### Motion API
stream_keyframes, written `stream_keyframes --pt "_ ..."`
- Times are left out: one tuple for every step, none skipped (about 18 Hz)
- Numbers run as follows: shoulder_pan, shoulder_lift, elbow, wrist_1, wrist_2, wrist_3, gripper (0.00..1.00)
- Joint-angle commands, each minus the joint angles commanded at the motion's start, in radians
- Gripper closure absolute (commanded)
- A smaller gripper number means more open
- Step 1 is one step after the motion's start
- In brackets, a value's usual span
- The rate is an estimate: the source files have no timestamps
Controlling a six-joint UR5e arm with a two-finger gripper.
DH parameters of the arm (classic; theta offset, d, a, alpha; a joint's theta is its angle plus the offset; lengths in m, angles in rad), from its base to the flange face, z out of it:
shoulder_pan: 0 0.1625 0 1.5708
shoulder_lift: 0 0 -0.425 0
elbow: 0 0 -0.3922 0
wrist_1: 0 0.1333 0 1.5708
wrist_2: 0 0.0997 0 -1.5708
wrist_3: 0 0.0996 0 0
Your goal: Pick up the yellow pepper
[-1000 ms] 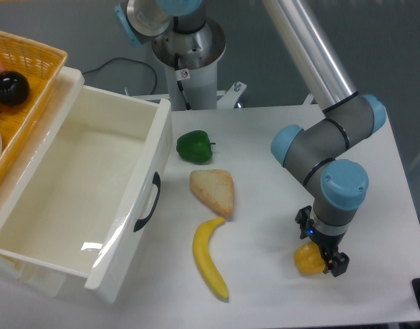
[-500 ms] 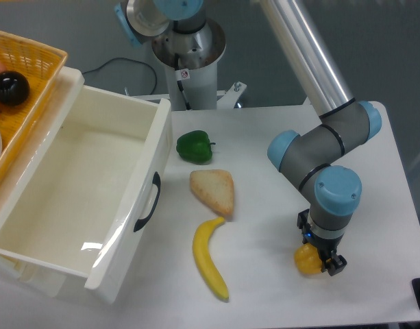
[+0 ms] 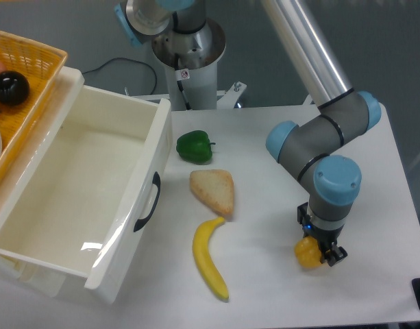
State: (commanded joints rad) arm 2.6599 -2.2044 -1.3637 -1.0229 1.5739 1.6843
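Observation:
The yellow pepper (image 3: 306,254) is a small yellow-orange lump at the front right of the white table. My gripper (image 3: 316,249) points down right over it, its dark fingers on either side of the pepper and closed against it. The gripper's dark body hides part of the top of the pepper. I cannot tell if the pepper still rests on the table.
A green pepper (image 3: 194,147), a slice of bread (image 3: 213,191) and a banana (image 3: 210,258) lie in the table's middle. A white open drawer (image 3: 72,199) fills the left. A yellow basket (image 3: 21,75) with a dark ball stands at far left. The robot base (image 3: 189,48) is behind.
The gripper and wrist have shifted slightly left and up, and the pepper has moved with them by a few pixels. Nothing else has moved.

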Motion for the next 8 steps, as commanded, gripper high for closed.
stream_keyframes --pt "0.003 0.009 0.003 -0.023 0.003 0.002 0.65" --pt "0.011 0.018 0.005 -0.042 0.015 0.002 0.64" --pt "0.011 0.023 0.008 -0.058 0.035 0.003 0.64" --pt "0.011 0.025 0.017 -0.081 0.066 0.003 0.64" --pt "0.011 0.025 0.029 -0.103 0.075 0.003 0.64" --pt "0.012 0.025 0.049 -0.135 0.075 0.003 0.64" --pt "0.012 0.022 0.069 -0.167 0.075 0.003 0.64" --pt "0.014 0.020 0.080 -0.186 0.075 0.002 0.64"
